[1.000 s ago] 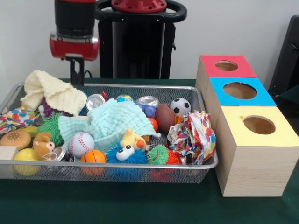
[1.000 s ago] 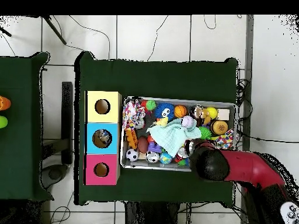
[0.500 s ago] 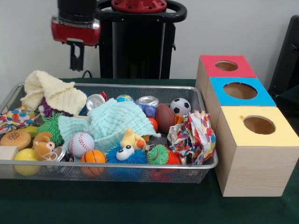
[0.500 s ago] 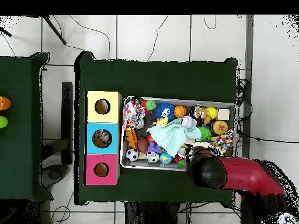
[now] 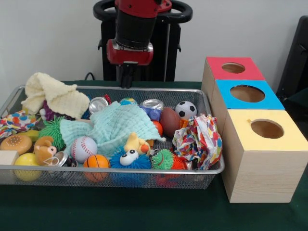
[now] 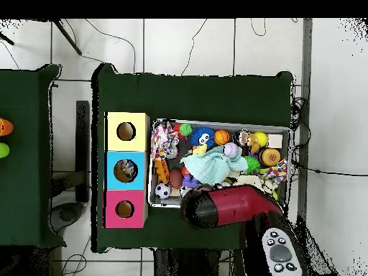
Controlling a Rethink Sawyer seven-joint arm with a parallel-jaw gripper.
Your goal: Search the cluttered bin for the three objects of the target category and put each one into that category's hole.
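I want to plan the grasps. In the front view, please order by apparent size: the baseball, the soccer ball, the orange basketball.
1. Baseball, largest.
2. Orange basketball.
3. Soccer ball, smallest; the soccer ball lies farther from the camera.

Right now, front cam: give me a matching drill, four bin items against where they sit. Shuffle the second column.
Things:
1. soccer ball
2. cream knit cloth
3. yellow ball
4. patterned crumpled cloth

Places in the bin, as the front view shows it:
A. near left corner
B. near right corner
C. far right, by the football
D. far left corner

Pairs: 1-C, 2-D, 3-A, 4-B
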